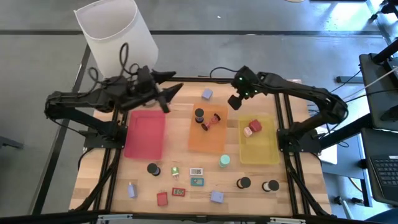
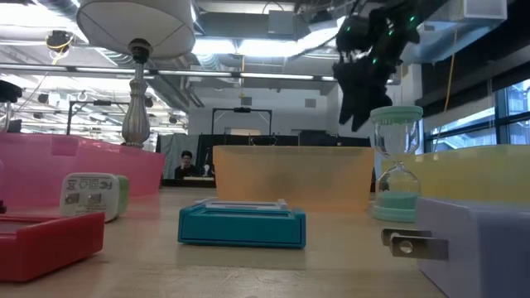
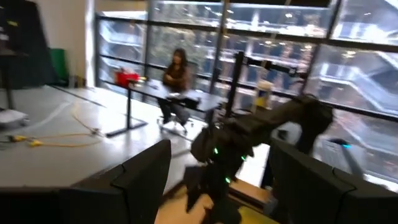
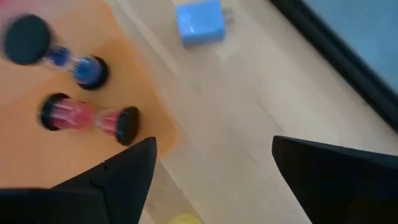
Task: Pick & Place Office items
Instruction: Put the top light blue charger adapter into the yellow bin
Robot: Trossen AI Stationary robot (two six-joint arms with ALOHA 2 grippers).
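Both grippers are empty and raised above the table. My left gripper (image 1: pixel 166 95) (image 3: pixel 219 149) is open over the far edge of the pink tray (image 1: pixel 145 134). My right gripper (image 1: pixel 235 101) (image 4: pixel 214 143) (image 2: pixel 356 103) is open, pointing down between the far ends of the orange tray (image 1: pixel 208 138) and the yellow tray (image 1: pixel 260 146). A blue-and-black hourglass (image 1: pixel 199 114) (image 4: pixel 56 56) and a red one (image 1: pixel 215 120) (image 4: pixel 87 117) lie in the orange tray. A red-and-white item (image 1: pixel 252 127) lies in the yellow tray. A lavender block (image 1: pixel 206 94) (image 4: pixel 199 23) rests on the table by the far edge.
Several small items lie along the near half of the table: a teal hourglass (image 1: pixel 224 161) (image 2: pixel 397 165), black round ones (image 1: pixel 152 168) (image 1: pixel 244 183), a teal rectangle (image 1: pixel 198 182) (image 2: pixel 242 225), a red block (image 1: pixel 162 198), lavender blocks (image 1: pixel 216 196). A white-shaded lamp (image 1: pixel 115 31) stands at the far left corner.
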